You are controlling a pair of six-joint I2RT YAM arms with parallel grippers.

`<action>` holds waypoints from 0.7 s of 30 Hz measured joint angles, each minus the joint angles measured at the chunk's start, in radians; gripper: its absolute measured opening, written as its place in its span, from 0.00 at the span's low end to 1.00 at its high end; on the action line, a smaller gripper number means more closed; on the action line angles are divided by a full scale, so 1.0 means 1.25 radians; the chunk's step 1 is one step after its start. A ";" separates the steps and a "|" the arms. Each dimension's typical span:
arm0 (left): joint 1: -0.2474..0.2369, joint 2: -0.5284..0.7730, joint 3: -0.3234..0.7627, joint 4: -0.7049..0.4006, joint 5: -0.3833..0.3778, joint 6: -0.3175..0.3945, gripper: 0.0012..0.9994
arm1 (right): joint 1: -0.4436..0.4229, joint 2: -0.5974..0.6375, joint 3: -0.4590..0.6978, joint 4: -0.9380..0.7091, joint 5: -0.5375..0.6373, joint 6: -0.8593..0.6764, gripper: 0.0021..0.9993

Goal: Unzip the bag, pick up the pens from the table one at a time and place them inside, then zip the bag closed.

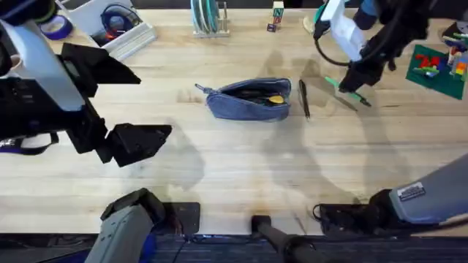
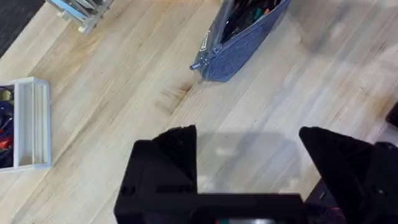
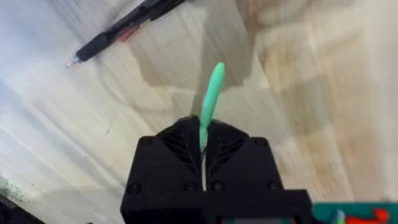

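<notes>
With the right gripper (image 3: pixel 204 146) pinched shut low on the green pen (image 3: pixel 211 93) above the table (image 1: pixel 241 168), right of the unzipped bag (image 1: pixel 248 100), and the left gripper (image 2: pixel 249 168) idling wide open, the long free end may pivot, snagging the bag's rim.

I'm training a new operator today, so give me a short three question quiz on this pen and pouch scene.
1. True or false: the blue-grey fabric pencil pouch is zipped shut.
2. Which slim pen does the right gripper hold: A black, B bright green?
3. Fill in: the slim black pen lies on the light wooden ____.

Key: 1 false, the pouch gapes open. 2 B, the bright green pen. 3 table.
</notes>
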 joint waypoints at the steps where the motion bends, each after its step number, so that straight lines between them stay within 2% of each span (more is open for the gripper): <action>1: 0.000 0.000 0.000 0.000 0.000 0.000 1.00 | 0.001 -0.017 0.000 -0.003 0.001 0.000 0.03; 10: 0.000 0.000 0.000 0.000 0.000 0.000 1.00 | 0.051 -0.132 0.000 -0.013 0.002 0.001 0.03; 21: 0.000 0.000 0.000 0.000 0.000 0.000 1.00 | 0.202 -0.174 0.000 -0.017 0.002 0.009 0.03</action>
